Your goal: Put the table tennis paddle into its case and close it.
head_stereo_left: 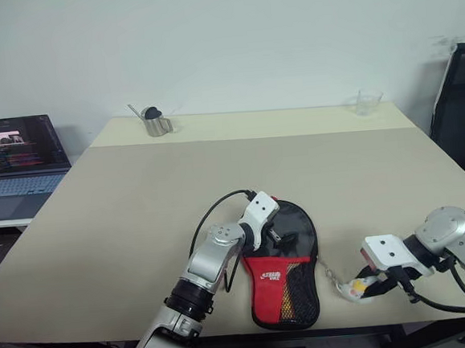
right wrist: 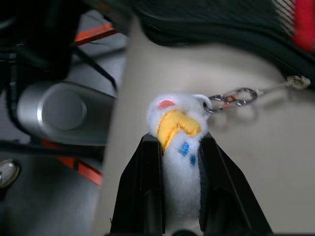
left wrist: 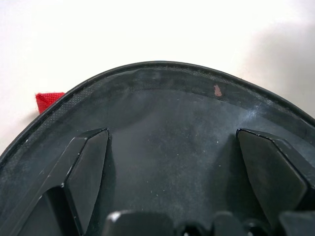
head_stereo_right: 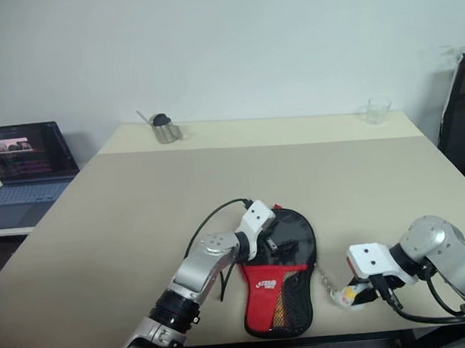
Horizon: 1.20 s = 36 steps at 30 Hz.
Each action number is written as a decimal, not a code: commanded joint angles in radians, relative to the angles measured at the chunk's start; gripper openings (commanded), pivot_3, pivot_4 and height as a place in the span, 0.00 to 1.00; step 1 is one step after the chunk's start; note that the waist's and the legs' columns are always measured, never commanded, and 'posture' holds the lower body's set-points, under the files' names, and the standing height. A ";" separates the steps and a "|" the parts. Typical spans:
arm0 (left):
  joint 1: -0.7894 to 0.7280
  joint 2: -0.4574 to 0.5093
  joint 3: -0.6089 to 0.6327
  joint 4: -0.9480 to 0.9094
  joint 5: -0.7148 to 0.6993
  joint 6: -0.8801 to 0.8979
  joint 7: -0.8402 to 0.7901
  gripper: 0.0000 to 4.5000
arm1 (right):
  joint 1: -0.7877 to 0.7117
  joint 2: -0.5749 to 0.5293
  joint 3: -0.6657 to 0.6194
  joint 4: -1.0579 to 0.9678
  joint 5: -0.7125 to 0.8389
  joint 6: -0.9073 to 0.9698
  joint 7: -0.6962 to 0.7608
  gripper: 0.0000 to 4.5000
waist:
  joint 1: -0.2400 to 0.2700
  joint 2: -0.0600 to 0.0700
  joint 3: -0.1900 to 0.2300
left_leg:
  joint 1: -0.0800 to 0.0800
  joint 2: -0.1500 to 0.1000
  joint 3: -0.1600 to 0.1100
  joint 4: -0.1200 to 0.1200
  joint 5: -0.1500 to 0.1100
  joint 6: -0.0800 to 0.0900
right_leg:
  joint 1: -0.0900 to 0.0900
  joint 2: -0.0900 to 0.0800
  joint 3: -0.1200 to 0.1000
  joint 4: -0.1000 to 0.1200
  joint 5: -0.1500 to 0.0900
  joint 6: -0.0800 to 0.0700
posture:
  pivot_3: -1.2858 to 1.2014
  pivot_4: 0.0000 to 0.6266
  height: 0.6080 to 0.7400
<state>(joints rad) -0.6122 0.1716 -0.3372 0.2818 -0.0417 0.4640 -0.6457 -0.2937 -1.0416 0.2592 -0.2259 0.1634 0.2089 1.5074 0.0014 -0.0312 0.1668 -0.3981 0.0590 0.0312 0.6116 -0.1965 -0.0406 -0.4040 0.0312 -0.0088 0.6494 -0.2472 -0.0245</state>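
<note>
The case [head_stereo_left: 283,281] lies flat on the table [head_stereo_left: 139,213] close to its front edge, black round part away from me, red lower part with mesh pocket toward me. My left gripper [head_stereo_left: 279,235] rests over the black round part, open; in the left wrist view its fingers [left wrist: 88,172] stand wide apart on the dark fabric [left wrist: 167,98]. To the right, my right gripper [right wrist: 179,141] is shut on a white-yellow charm [right wrist: 178,123], which a small metal chain [right wrist: 236,97] joins to the case's side. The table tennis paddle is hidden.
A laptop [head_stereo_left: 18,163] stands open on a side surface at the far left. A metal cup [head_stereo_left: 157,122] and a clear glass [head_stereo_left: 366,101] sit at the table's back edge. A black chair [head_stereo_left: 461,108] stands at the right.
</note>
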 commanded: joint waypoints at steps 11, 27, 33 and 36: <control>0.026 0.042 -0.059 0.065 0.056 0.056 -0.045 1.00 | 0.048 -0.074 0.119 -0.258 0.128 0.012 0.107 0.09 | 0.000 0.000 0.000 | -0.001 0.000 0.000 0.000 0.000 0.000 | 0.000 0.000 -0.001 -0.001 0.000 0.000 | 0.52 0.24 1.00; 0.080 0.092 -0.093 -0.034 0.058 0.120 -0.096 1.00 | 0.072 -0.079 0.144 -0.434 0.179 0.122 0.053 0.09 | -0.003 -0.002 -0.002 | 0.000 0.001 -0.001 0.000 -0.001 -0.001 | 0.000 0.000 -0.001 -0.001 -0.001 -0.002 | 0.52 0.24 1.00; 0.078 0.094 -0.095 -0.031 0.060 0.121 -0.099 1.00 | 0.101 -0.065 0.125 -0.405 0.137 0.052 0.025 0.09 | -0.003 -0.003 -0.004 | 0.000 0.002 -0.001 0.000 -0.001 -0.001 | 0.000 0.000 -0.001 0.000 -0.002 -0.003 | 0.52 0.24 1.00; 0.078 0.095 -0.094 -0.031 0.060 0.121 -0.098 1.00 | 0.116 -0.068 0.143 -0.411 0.122 0.088 0.010 0.25 | -0.003 -0.003 -0.006 | 0.000 0.002 -0.001 0.000 -0.001 -0.001 | 0.000 0.000 -0.001 0.000 -0.002 -0.003 | 0.52 0.24 1.00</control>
<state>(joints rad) -0.5809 0.2408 -0.3646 0.1878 -0.0324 0.5229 -0.7325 -0.1861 -1.1089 0.3868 -0.6108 0.2844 0.2889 1.5034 -0.0012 -0.0340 0.1610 -0.3980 0.0607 0.0299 0.6114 -0.1976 -0.0421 -0.4041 0.0312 -0.0101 0.6492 -0.2489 -0.0273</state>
